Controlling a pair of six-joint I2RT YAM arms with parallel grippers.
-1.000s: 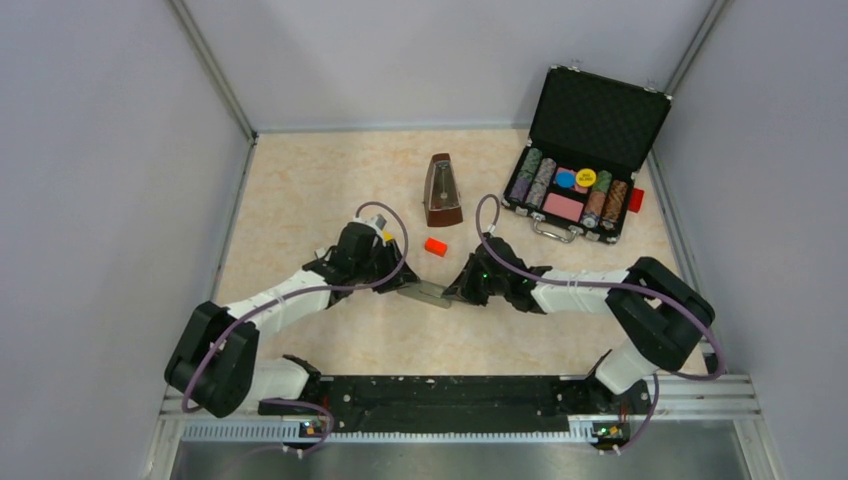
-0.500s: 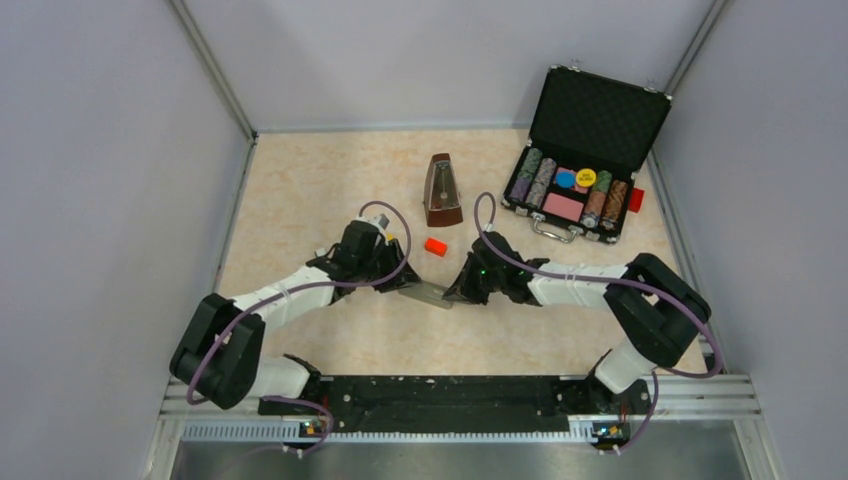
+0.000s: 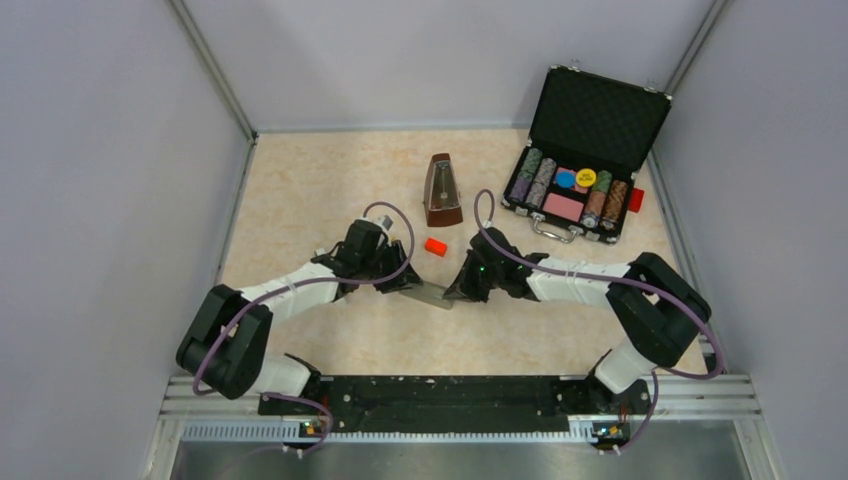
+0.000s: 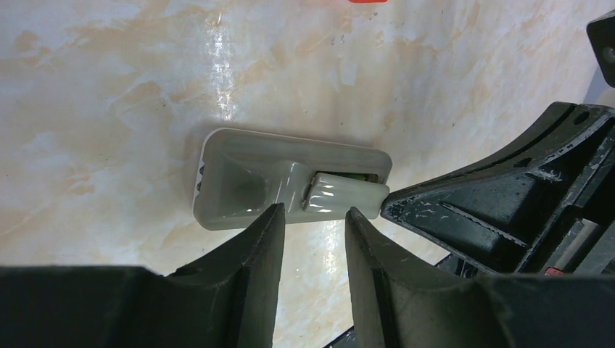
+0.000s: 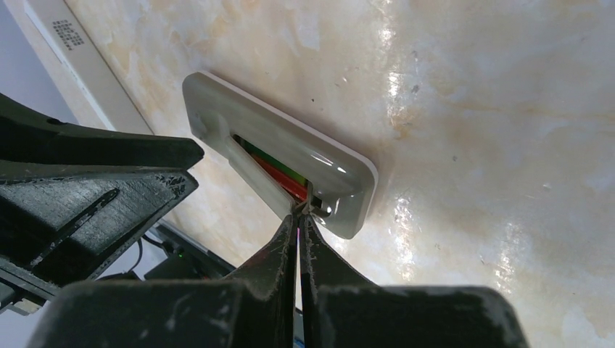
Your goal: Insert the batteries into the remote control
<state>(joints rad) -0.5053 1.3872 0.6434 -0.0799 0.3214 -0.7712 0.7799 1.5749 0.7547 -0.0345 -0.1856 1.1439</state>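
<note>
The grey remote control lies flat between my two grippers. In the right wrist view the remote has its grey cover lying ajar over the recess. The green battery and the red-orange battery show inside, side by side. My right gripper is shut, its tips against the cover's end at the remote's near end; it also shows in the top view. My left gripper is open by a narrow gap, its tips at the remote's long edge beside the cover; it also shows in the top view.
A chunky red-orange block lies just behind the remote. A brown metronome stands further back. An open black case with poker chips sits at the back right. Grey walls close in the table on three sides.
The left arm has swung slightly, but its gripper has stayed by the remote. The right gripper has stayed at the remote. The remote has stayed in place.
</note>
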